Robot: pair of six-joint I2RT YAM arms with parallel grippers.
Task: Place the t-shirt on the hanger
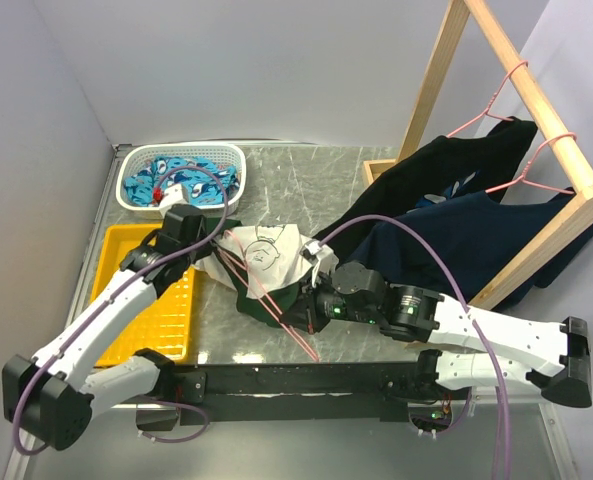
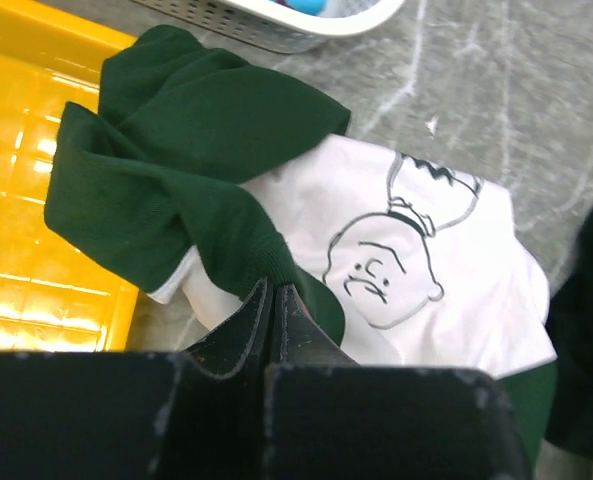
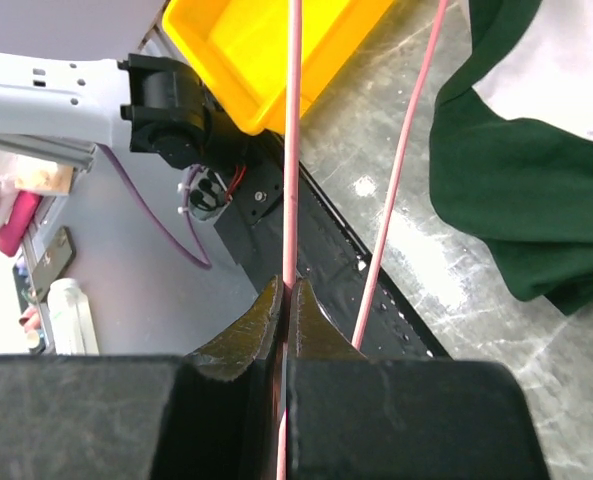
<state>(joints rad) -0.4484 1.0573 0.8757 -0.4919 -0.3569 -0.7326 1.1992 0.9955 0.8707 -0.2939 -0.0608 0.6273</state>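
Note:
The t-shirt (image 1: 268,250) lies crumpled on the table, its off-white front and line-drawn face up, green parts around it. My left gripper (image 1: 221,245) is shut on a green fold of the t-shirt (image 2: 446,260), with the fingertips (image 2: 261,300) pinching the cloth. The pink wire hanger (image 1: 301,340) lies slanted over the shirt toward the front edge. My right gripper (image 1: 296,312) is shut on one wire of the hanger (image 3: 294,150). A second wire of it runs beside that, and the shirt's green cloth (image 3: 516,200) is to the right.
A yellow tray (image 1: 161,310) lies at the left, also in the left wrist view (image 2: 26,150). A white basket (image 1: 136,165) of blue patterned cloth stands behind it. A wooden rack (image 1: 536,100) at the right carries two pink hangers with navy and black garments (image 1: 456,200).

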